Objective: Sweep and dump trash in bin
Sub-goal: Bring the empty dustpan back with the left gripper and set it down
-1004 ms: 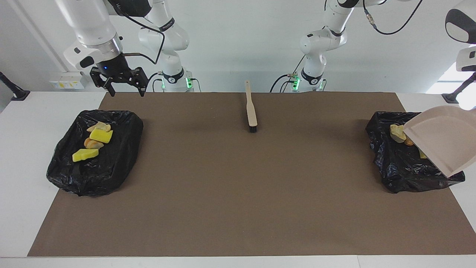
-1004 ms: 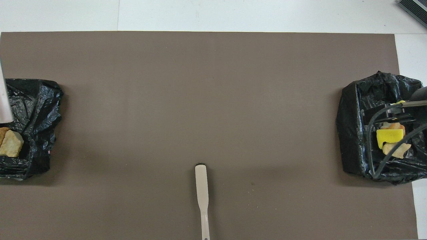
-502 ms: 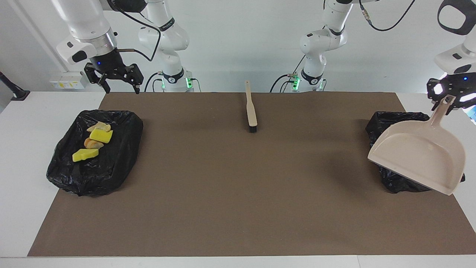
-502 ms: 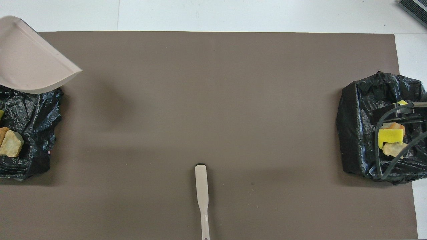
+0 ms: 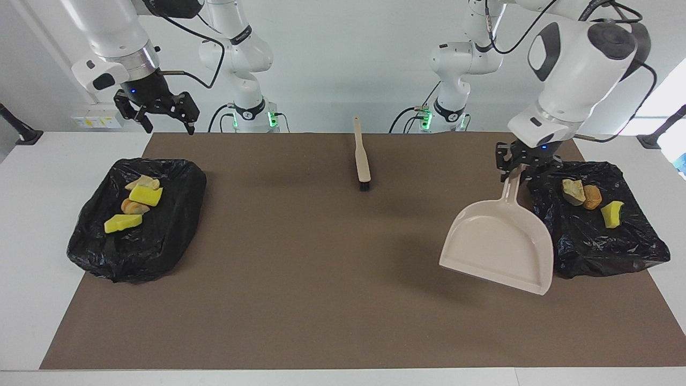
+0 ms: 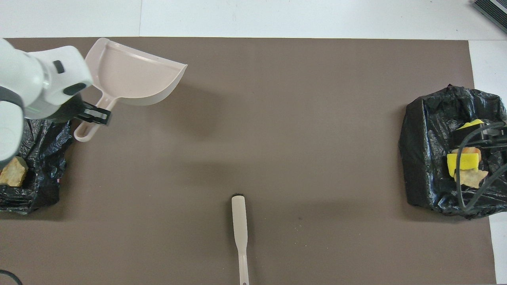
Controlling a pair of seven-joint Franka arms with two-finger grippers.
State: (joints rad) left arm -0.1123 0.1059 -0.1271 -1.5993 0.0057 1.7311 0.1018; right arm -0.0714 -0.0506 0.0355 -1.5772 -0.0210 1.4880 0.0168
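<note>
My left gripper (image 5: 518, 170) is shut on the handle of the beige dustpan (image 5: 498, 244), which hangs empty and tilted over the mat beside the black-bagged bin (image 5: 595, 246) at the left arm's end. Three trash chunks (image 5: 591, 197) lie in that bin. The bin (image 5: 161, 225) at the right arm's end holds several more yellow and tan trash chunks (image 5: 144, 195). My right gripper (image 5: 168, 126) hangs open and empty in the air above that bin. In the overhead view the dustpan (image 6: 134, 75) and the left gripper (image 6: 95, 116) show beside the bin (image 6: 43, 178).
The beige brush (image 5: 362, 158) with black bristles lies on the brown mat (image 5: 321, 279) midway between the arms, near the robots' edge, handle toward the robots. It also shows in the overhead view as the brush (image 6: 240, 225). White table borders the mat.
The left arm swung the dustpan from over its bin toward the table's middle, uncovering three chunks in the bin. The right gripper rose a little and drifted outward.
</note>
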